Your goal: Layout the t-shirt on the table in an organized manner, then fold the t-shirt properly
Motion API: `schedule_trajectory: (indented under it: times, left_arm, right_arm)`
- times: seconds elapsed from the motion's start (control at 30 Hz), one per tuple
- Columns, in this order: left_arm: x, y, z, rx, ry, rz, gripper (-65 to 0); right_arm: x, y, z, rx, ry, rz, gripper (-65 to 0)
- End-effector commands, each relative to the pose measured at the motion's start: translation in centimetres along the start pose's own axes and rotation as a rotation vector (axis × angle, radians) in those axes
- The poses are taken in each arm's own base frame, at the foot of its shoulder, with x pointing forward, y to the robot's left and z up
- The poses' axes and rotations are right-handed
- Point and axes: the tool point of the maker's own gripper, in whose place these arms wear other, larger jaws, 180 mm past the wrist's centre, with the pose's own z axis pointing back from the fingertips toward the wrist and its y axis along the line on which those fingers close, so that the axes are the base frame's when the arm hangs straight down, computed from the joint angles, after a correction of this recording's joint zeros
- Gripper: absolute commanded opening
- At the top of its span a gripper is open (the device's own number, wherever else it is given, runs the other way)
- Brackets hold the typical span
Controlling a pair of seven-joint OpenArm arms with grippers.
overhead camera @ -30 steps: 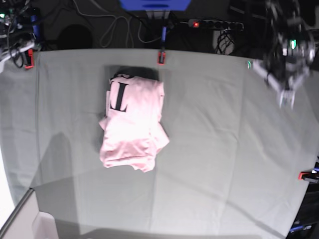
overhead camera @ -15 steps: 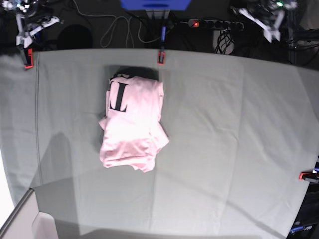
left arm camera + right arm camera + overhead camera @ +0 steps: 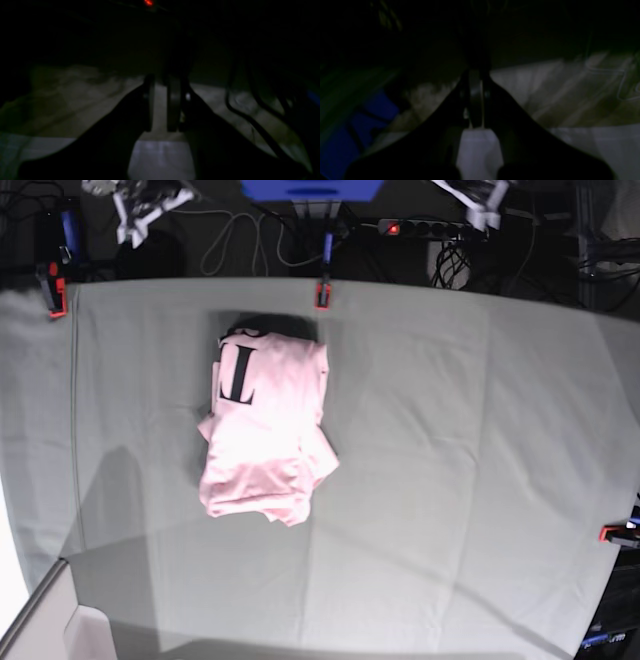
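Observation:
The pale pink t-shirt (image 3: 265,430) lies folded in a compact bundle on the left-centre of the table (image 3: 450,440), with a black letter showing on its far end. Both arms are behind the table's far edge, well away from the shirt. My left gripper (image 3: 485,215) hangs at the upper right; in the dark left wrist view the left gripper (image 3: 160,85) has its fingers a narrow gap apart, with nothing between them. My right gripper (image 3: 132,222) is at the upper left; in its wrist view the right gripper (image 3: 476,77) has its fingers pressed together, empty.
Red clamps (image 3: 323,295) (image 3: 57,298) (image 3: 615,532) hold the cloth at the table's edges. A power strip (image 3: 430,227) and cables lie on the dark floor behind. A grey box corner (image 3: 55,620) juts in at the bottom left.
Both arms have swung down and back toward the far edge, and inward along it. The t-shirt has not moved.

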Motion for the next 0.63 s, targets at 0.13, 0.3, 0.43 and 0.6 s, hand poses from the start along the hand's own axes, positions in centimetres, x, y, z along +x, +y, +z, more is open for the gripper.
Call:
schedule_trajectory:
  times: [0.13,0.3,0.43,0.6]
  left_arm:
    - [-2.0,-3.6,-0.9,-0.063,-0.037,-0.037,-56.3]
    - [-2.5,-3.9,-1.4,-0.008,-0.019,-0.045,-56.4]
    - [-1.3,-3.2,-1.6,0.045,-0.037,-0.059,-56.5]
    - [-1.2,-3.1,-1.6,0.05,-0.04,-0.06,-56.5]
  right_arm:
    - [-2.0,1.7,-1.6,0.078,-0.064,-0.059,-65.0]
    - [-5.3,4.2,-4.4,0.133,-0.102,-0.083,-65.0]
    - [-8.4,0.4,-5.2,-0.053,-0.062,0.089,-65.0]
    - [-7.7,-5.9,-3.2,-0.442,-0.105,0.371,-65.0]
